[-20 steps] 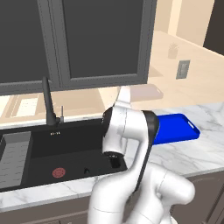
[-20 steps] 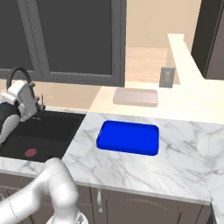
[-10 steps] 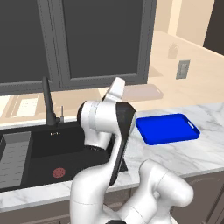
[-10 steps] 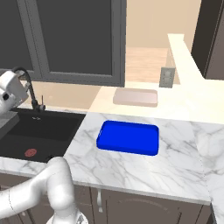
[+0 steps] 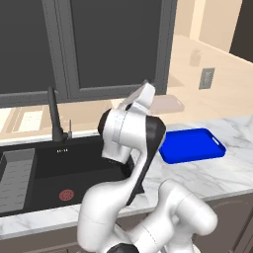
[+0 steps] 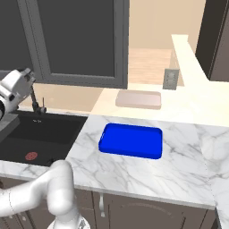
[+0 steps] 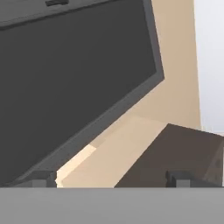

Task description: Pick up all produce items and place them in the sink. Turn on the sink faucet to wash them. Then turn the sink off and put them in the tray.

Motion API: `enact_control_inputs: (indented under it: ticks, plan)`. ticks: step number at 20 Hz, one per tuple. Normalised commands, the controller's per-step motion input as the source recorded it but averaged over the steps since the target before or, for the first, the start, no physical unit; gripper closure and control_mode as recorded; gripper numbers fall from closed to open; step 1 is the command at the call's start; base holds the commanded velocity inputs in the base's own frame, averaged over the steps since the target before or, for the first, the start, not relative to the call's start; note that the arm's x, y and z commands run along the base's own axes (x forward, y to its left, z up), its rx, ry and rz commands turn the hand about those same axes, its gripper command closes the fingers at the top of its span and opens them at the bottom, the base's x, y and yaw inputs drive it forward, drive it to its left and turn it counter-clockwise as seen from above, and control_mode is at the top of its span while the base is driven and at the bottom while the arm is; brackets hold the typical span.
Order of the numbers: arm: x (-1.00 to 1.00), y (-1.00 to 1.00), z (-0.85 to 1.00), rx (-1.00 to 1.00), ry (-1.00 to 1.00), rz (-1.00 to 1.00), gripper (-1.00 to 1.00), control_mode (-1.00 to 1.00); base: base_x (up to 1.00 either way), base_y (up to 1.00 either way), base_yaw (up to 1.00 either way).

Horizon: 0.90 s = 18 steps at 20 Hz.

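- Sink (image 5: 74, 170): matte black basin set into the white marble table (image 6: 147, 172), round red drain (image 5: 66, 194) on its floor. No produce visible in the basin.
- Sink faucet (image 5: 55, 118): slim, black, upright at the back rim of the sink, small lever just beside it on the right.
- Grey ribbed rack (image 5: 16, 173) lies along the left side of the basin.
- Tray (image 6: 131, 140): bright blue, flat on the table right of the sink, well apart from the basin edge, nothing in it.
- Pale reflection of the tray shows in the wall behind it.
- Tool (image 7: 111, 179): jaws spread wide, the two dark fingertips (image 7: 41, 179) far apart, nothing between them; it faces a dark cabinet door and beige wall.
- Arm: folded up above the sink's right end, wrist raised toward the wall cabinet.
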Motion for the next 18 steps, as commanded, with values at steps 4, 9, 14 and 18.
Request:
enact_control_inputs:
  ticks: [4,9,14,18]
  plan:
    - [0.00,0.02,0.14,0.31,-0.24,0.01,-1.00,-1.00,0.00,0.00,0.00]
    - [0.00,0.22,0.13,0.35,-0.21,0.02,-1.00,-1.00,0.00,0.00,0.00]
    - [0.00,0.51,0.21,0.35,-0.23,0.00,-1.00,-1.00,0.00,0.00,0.00]
    - [0.01,0.61,0.24,0.35,-0.23,0.00,-1.00,-1.00,0.00,0.00,0.00]
